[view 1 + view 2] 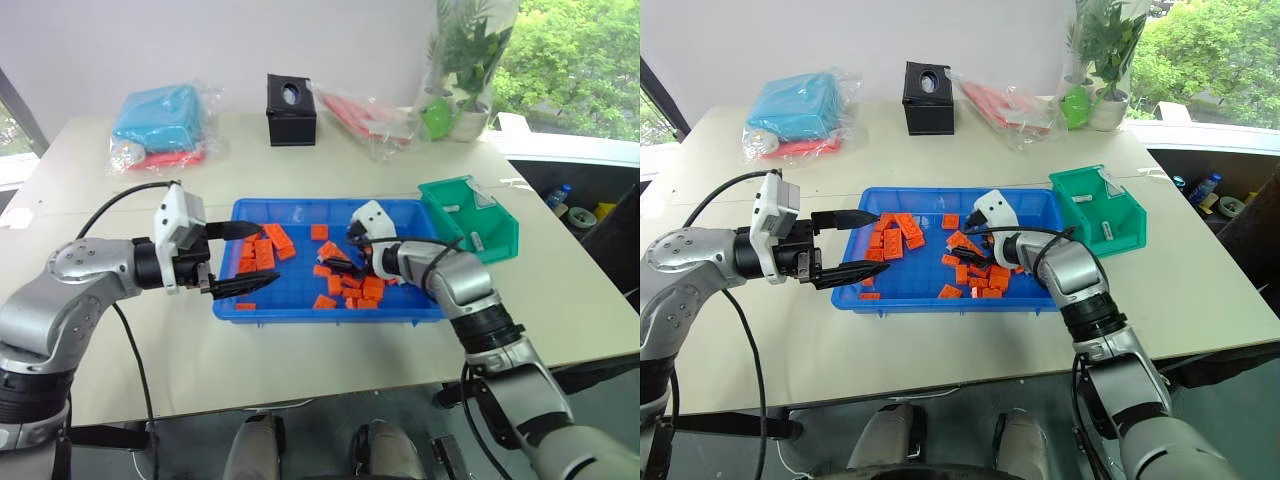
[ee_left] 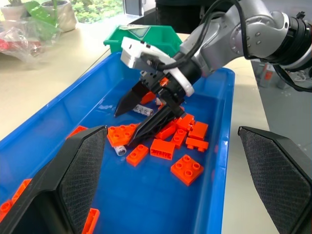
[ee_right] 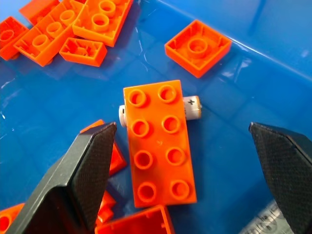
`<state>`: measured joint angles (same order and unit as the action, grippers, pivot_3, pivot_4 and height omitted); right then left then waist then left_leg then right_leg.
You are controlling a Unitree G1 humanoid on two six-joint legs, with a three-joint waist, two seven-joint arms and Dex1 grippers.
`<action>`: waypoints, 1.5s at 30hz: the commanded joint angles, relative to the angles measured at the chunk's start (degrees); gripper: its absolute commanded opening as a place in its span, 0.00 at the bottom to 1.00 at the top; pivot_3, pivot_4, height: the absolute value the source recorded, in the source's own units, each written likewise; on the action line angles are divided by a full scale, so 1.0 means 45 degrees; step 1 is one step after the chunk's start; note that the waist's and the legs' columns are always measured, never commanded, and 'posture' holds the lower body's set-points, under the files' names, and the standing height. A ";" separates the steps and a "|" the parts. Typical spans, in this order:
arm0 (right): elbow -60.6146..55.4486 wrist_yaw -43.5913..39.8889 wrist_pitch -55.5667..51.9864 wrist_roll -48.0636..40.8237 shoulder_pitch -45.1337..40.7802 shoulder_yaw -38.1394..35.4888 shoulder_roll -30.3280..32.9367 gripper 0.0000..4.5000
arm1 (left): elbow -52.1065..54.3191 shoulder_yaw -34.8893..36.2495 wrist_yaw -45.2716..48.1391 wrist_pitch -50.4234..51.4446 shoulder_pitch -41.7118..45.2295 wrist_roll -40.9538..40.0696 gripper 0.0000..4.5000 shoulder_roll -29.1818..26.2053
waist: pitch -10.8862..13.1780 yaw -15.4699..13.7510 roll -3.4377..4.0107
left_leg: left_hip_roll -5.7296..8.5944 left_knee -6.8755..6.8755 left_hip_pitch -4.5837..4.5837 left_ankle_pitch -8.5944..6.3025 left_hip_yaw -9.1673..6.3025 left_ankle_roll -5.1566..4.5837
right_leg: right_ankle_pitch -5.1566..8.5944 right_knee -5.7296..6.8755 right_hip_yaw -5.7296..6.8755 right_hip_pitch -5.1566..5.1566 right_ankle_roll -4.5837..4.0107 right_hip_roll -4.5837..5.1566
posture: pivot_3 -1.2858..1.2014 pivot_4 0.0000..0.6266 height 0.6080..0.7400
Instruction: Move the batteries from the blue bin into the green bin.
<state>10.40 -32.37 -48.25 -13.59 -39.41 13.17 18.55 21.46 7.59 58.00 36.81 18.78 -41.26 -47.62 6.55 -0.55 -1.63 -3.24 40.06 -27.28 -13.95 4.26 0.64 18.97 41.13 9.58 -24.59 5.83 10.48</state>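
Right gripper (image 2: 146, 117) spread wide, empty, low inside the blue bin (image 1: 232, 308); left gripper (image 1: 232, 258) open too, over the bin's near-left end. One battery (image 3: 191, 108) half buried under an orange brick (image 3: 158, 141). Probably light, rigid, slick and prone to rolling; best pinched across the exposed end, then carried to the green bin (image 1: 492, 232).

Bright, even daylight over a pale tabletop (image 1: 330, 150), with crisp focus in most views.

Light seems to come from the window (image 1: 570, 60) at the far right, where greenery looks slightly washed out. Shadows under the blue bin (image 1: 330, 316) are soft. Its glossy floor shows pale glare streaks. In the wrist views, the near end effector fingers (image 3: 83, 180) are large and a little soft.
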 commanded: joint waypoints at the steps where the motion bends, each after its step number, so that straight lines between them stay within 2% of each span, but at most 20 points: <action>1: 0.0578 -0.0065 0.0592 0.0343 -0.0424 -0.0006 -0.0195 0.87 | 0.0416 0.0362 -0.0098 -0.0153 0.0063 -0.0124 1.00 -0.0024 | -0.0002 0.0003 -0.0003 | 0.0000 0.0001 0.0001 0.0000 0.0000 0.0000 | 0.0000 0.0000 0.0000 0.0000 0.0000 -0.0001 | 0.52 0.24 0.17; 3: 0.0757 -0.0117 0.0697 0.0447 -0.0501 -0.0040 -0.0249 0.70 | 0.0451 0.0383 -0.0141 -0.0160 0.0042 -0.0139 1.00 -0.0026 | -0.0002 0.0001 -0.0003 | 0.0000 0.0001 0.0004 0.0000 0.0000 0.0000 | 0.0000 0.0002 0.0000 0.0002 -0.0001 -0.0001 | 0.52 0.24 0.17; 6: 0.0602 -0.0299 0.0664 0.0436 -0.0627 -0.0117 -0.0279 0.34 | 0.0427 0.0403 -0.0166 -0.0217 0.0032 -0.0126 1.00 -0.0028 | -0.0002 0.0002 -0.0003 | -0.0001 0.0001 0.0003 0.0000 -0.0001 0.0000 | -0.0001 0.0003 0.0000 0.0001 -0.0001 -0.0001 | 0.52 0.24 0.17; 7: 0.0473 -0.0333 0.0617 0.0405 -0.0684 -0.0190 -0.0299 0.26 | 0.0413 0.0407 -0.0168 -0.0239 0.0027 -0.0111 1.00 -0.0032 | -0.0002 0.0002 -0.0003 | 0.0000 0.0001 0.0003 0.0000 0.0000 0.0000 | -0.0001 0.0002 0.0000 0.0002 -0.0001 -0.0001 | 0.52 0.24 0.17; 14: 0.0270 0.0052 0.0817 0.0404 -0.1750 -0.0566 -0.0873 0.26 | 0.0246 0.0395 -0.0133 -0.0433 0.0039 0.0035 1.00 -0.0014 | 0.0002 0.0060 0.0004 | -0.0002 0.0001 -0.0001 0.0000 0.0001 0.0001 | -0.0002 0.0006 0.0000 -0.0007 -0.0003 -0.0001 | 0.52 0.24 0.17; 22: 0.1052 0.0173 0.1146 0.0429 -0.2600 0.0178 -0.3404 0.26 | 0.0134 0.0268 -0.0174 -0.0584 0.0209 0.0151 1.00 0.0088 | -0.0002 0.0205 -0.0002 | -0.0019 -0.0003 -0.0004 0.0000 0.0002 0.0001 | -0.0003 0.0032 0.0000 -0.0018 -0.0001 -0.0020 | 0.52 0.24 0.17; 24: 0.1496 0.0053 0.1526 0.0799 -0.2619 0.0768 -0.3781 0.48 | 0.0203 0.0283 -0.0193 -0.0551 0.0221 0.0143 1.00 0.0086 | -0.0002 0.0215 -0.0002 | -0.0018 -0.0001 -0.0007 0.0000 0.0002 0.0001 | -0.0003 0.0037 0.0000 -0.0017 -0.0002 -0.0020 | 0.52 0.24 0.17; 25: 0.1635 -0.0018 0.1669 0.0936 -0.2638 0.0937 -0.3835 0.55 | 0.0225 0.0292 -0.0197 -0.0540 0.0222 0.0137 1.00 0.0079 | -0.0002 0.0217 -0.0002 | -0.0017 0.0000 -0.0007 0.0000 0.0002 0.0001 | -0.0003 0.0037 0.0000 -0.0017 -0.0002 -0.0021 | 0.52 0.24 0.17; 26: 0.1639 -0.0321 0.1851 0.1009 -0.2724 0.0999 -0.3619 0.66 | 0.0239 0.0297 -0.0200 -0.0533 0.0220 0.0135 1.00 0.0074 | -0.0002 0.0216 -0.0001 | -0.0017 0.0001 -0.0010 0.0000 0.0002 0.0001 | -0.0003 0.0037 0.0000 -0.0018 -0.0003 -0.0021 | 0.52 0.24 0.17; 29: 0.1534 -0.1959 0.2437 0.0918 -0.3047 0.0970 -0.2406 0.66 | 0.0282 0.0352 -0.0117 -0.0484 0.0183 0.0075 1.00 -0.0014 | -0.0001 0.0155 0.0000 | -0.0014 0.0006 -0.0019 0.0000 -0.0001 0.0002 | -0.0002 0.0036 -0.0002 -0.0020 -0.0004 -0.0021 | 0.52 0.24 0.17; 33: 0.2448 -0.5036 0.4444 0.1360 -0.3543 0.1691 -0.0250 0.66 | 0.0147 0.0285 0.0031 -0.0541 0.0262 0.0135 1.00 -0.0048 | -0.0002 0.0053 -0.0002 | 0.0003 0.0010 -0.0017 0.0000 0.0010 0.0002 | -0.0002 0.0015 -0.0004 -0.0019 -0.0004 -0.0029 | 0.52 0.24 0.17; 36: 0.3634 -0.6597 0.5750 0.1643 -0.3934 0.1907 0.0434 0.66 | 0.0053 0.0230 0.0041 -0.0599 0.0374 0.0195 1.00 0.0016 | -0.0004 0.0127 -0.0005 | -0.0004 0.0005 -0.0007 0.0000 0.0020 0.0001 | -0.0003 0.0016 -0.0004 -0.0021 -0.0001 -0.0031 | 0.52 0.24 0.17; 40: 0.6270 -0.8177 0.8610 0.2362 -0.4662 0.2125 0.0714 0.66 | 0.0109 0.0119 -0.0043 -0.0608 0.0477 0.0231 1.00 0.0150 | 0.0000 0.0307 0.0000 | -0.0010 -0.0002 -0.0006 0.0001 0.0021 0.0001 | -0.0005 0.0026 -0.0001 -0.0026 0.0002 -0.0034 | 0.52 0.24 0.17; 45: 0.9650 -0.8035 1.1795 0.3538 -0.5391 0.2189 0.0257 0.66 | 0.0265 0.0236 -0.0078 -0.0572 0.0420 0.0175 1.00 0.0082 | -0.0001 0.0327 0.0000 | -0.0014 0.0003 -0.0006 0.0002 0.0032 0.0004 | -0.0006 0.0040 -0.0001 -0.0035 0.0003 -0.0032 | 0.52 0.24 0.17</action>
<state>50.85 -68.84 0.35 1.04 -61.56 23.47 20.59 21.03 7.55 57.63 34.80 20.17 -40.15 -46.89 6.55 0.92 -1.63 -3.30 40.07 -27.30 -13.94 4.41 0.66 18.94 41.32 9.58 -24.74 5.84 10.34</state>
